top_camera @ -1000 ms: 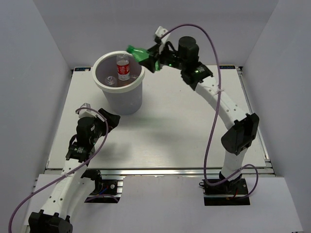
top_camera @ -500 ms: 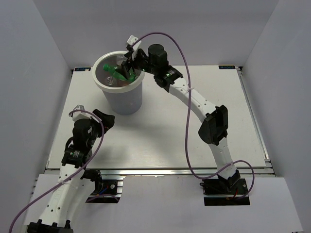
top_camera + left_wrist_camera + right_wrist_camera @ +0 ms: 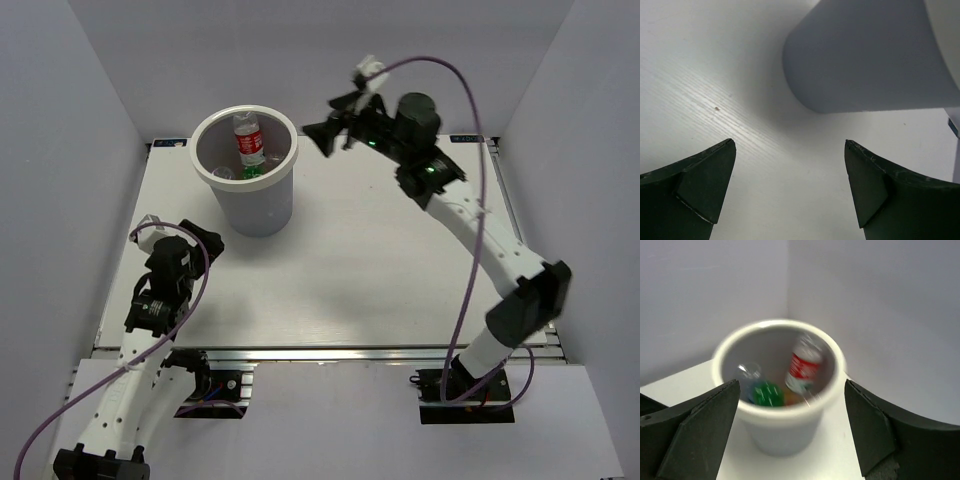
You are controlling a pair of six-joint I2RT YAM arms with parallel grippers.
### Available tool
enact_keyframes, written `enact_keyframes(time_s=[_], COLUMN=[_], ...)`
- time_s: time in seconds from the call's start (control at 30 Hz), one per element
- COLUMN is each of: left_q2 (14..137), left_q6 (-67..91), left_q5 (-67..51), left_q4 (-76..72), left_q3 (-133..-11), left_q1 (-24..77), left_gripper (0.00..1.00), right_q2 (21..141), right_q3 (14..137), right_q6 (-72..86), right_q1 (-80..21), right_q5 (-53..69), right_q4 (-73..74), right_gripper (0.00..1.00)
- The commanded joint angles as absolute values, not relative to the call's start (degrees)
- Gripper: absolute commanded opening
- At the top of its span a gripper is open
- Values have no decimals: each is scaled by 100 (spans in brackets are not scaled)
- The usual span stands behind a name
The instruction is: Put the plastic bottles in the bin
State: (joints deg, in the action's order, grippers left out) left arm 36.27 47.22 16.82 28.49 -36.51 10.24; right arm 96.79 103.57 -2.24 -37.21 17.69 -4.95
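White tabletop [image 3: 380, 260], no bottles seen outside bin [image 3: 255, 212]. Green bottle [image 3: 766, 392] just dropped in, beside red-label bottle [image 3: 249, 143]. Right jaws wide, empty, pulled back. Left jaws wide, empty. Task looks done.

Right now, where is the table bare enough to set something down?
Widest: table right of the bin, out to its edge, under the right arm. Tighter between bin and left gripper. Bin crowded with bottles.
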Motion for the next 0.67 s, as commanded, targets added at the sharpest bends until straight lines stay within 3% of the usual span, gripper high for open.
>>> enact_keyframes(time_s=[0.0, 0.13, 0.23, 0.43, 0.63], left_q2=[3735, 3814, 3946, 4113, 4227], left_q6=[4965, 5123, 5203, 5308, 5414], left_q5=[2355, 2513, 2680, 2777, 2830], left_q4=[3173, 3041, 3032, 2971, 2953], left_q3=[-3876, -3823, -3814, -3797, -3788], left_q1=[1020, 1011, 1011, 1011, 1011], left_gripper=[98, 98, 98, 98, 98], right_q2=[8584, 7315, 6602, 5889, 5924], right_q3=[8803, 6248, 5094, 4140, 3929], right_q6=[851, 1529, 1766, 1723, 1810], right_q1=[-2850, -2102, -2013, -1986, -1890], right_q5=[1503, 478, -815, -1722, -1679], right_q4=[-1185, -1547, -1486, -1433, -1705], right_gripper=[89, 89, 89, 89, 89])
